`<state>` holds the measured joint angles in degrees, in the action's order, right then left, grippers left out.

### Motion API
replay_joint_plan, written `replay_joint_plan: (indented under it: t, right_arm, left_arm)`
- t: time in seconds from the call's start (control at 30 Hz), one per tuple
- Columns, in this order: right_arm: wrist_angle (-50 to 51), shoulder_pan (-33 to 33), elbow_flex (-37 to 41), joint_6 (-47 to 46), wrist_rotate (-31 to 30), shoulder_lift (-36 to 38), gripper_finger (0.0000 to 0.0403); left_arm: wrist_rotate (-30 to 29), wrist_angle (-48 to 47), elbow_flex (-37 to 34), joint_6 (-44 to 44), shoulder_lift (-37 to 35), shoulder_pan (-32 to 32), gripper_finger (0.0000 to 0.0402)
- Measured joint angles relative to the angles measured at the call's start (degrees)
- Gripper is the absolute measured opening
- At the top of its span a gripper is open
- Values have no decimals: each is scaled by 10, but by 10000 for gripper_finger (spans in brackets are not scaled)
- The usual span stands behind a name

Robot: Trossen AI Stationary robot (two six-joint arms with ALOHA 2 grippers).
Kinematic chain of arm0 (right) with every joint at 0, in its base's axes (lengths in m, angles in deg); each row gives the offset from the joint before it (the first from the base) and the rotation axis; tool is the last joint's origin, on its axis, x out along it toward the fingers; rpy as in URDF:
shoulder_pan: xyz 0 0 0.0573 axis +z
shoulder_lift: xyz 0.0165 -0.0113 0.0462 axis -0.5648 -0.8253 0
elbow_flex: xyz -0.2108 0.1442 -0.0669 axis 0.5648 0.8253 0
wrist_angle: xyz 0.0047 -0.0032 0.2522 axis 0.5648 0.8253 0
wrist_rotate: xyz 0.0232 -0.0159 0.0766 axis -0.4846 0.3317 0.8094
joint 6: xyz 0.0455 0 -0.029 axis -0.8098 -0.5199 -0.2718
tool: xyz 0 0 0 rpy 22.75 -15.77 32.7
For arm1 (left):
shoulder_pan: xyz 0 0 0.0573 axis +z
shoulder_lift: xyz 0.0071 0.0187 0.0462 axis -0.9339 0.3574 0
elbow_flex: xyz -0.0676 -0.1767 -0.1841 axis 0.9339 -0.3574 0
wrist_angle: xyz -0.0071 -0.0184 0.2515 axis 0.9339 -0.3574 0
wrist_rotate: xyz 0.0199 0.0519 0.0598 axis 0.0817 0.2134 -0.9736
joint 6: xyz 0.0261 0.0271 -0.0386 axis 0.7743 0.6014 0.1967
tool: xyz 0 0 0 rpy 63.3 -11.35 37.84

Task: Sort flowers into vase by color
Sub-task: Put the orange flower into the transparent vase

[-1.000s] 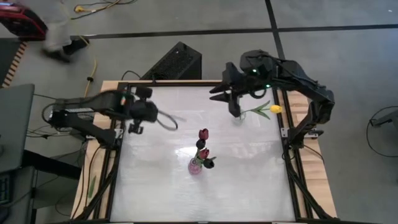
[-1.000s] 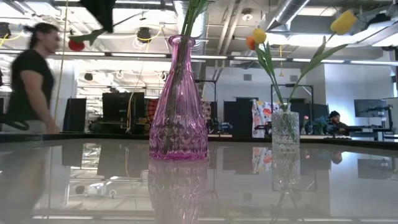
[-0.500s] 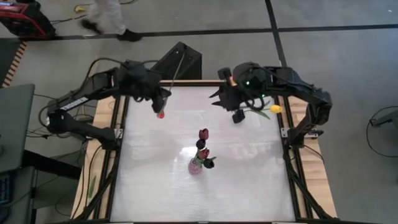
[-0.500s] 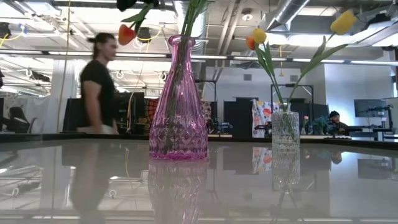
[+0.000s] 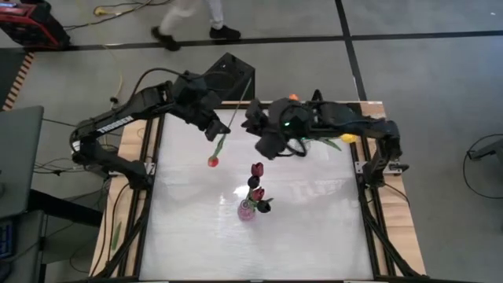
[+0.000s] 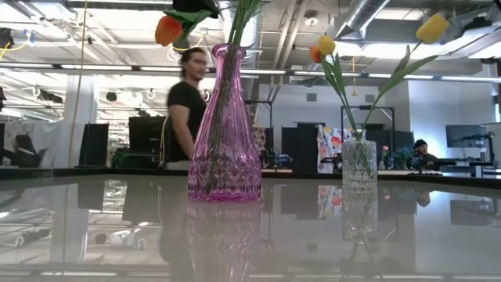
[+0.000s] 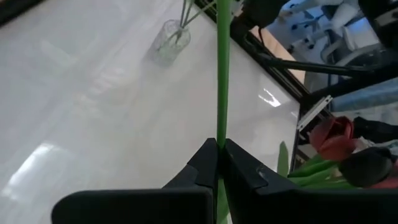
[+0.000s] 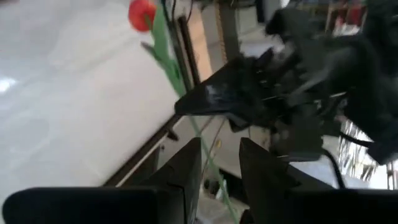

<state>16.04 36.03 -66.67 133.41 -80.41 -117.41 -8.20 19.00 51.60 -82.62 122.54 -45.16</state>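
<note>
My left gripper (image 5: 214, 130) is over the table's far left part, shut on an orange-red tulip (image 5: 212, 161) whose head also shows in the low view (image 6: 168, 30). My right gripper (image 5: 263, 145) hovers open just right of it. In its wrist view the tulip's stem shows in the gap of the right gripper (image 8: 219, 146), and I cannot tell that it touches. A pink vase (image 6: 225, 133) stands mid-table with maroon tulips (image 5: 257, 169) in it. A clear vase (image 6: 359, 164) holds a yellow tulip (image 5: 348, 137) and an orange one (image 6: 321, 48). My left gripper pinches the tulip's green stem (image 7: 219, 134) between its two fingers, which lie across it. The hold is partway along the stem, nearer the head. The flower is lifted clear and tilted, with its head lower and toward the near side, and its long free end (image 5: 245, 88) points past the far edge.
A black box (image 5: 224, 75) sits just beyond the table's far edge, under the stem's free end. A person (image 6: 185, 102) walks past behind the table. The glossy white tabletop (image 5: 196, 236) is bare toward the near edge.
My left gripper has swung from the table's left edge toward the far edge, then right toward the middle, carrying the orange-red tulip aloft; its head now hangs closer to the pink vase. My right gripper has moved left from the clear vase toward the held tulip.
</note>
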Motion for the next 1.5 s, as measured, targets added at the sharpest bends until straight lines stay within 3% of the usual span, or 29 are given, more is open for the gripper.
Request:
replay_joint_plan:
  t: [0.27,0.63,1.07,1.2,1.33,1.5]
  right_arm:
    - [-21,-7,0,47,-74,-52,134]
    - [-49,-16,0,72,-73,-72,131]
    - [-45,-24,0,66,-59,-72,120]
    - [-47,-26,0,61,-60,-72,117]
    - [-49,-24,0,50,-60,-72,96]
    - [-49,-24,0,44,-61,-72,36]
  left_arm:
    - [35,5,0,-2,14,0,0]
    - [78,-11,0,-9,11,8,0]
    - [204,-43,0,79,7,16,0]
    - [197,-43,0,85,7,10,0]
    - [193,-43,0,86,7,12,0]
    - [169,-40,0,87,7,14,0]
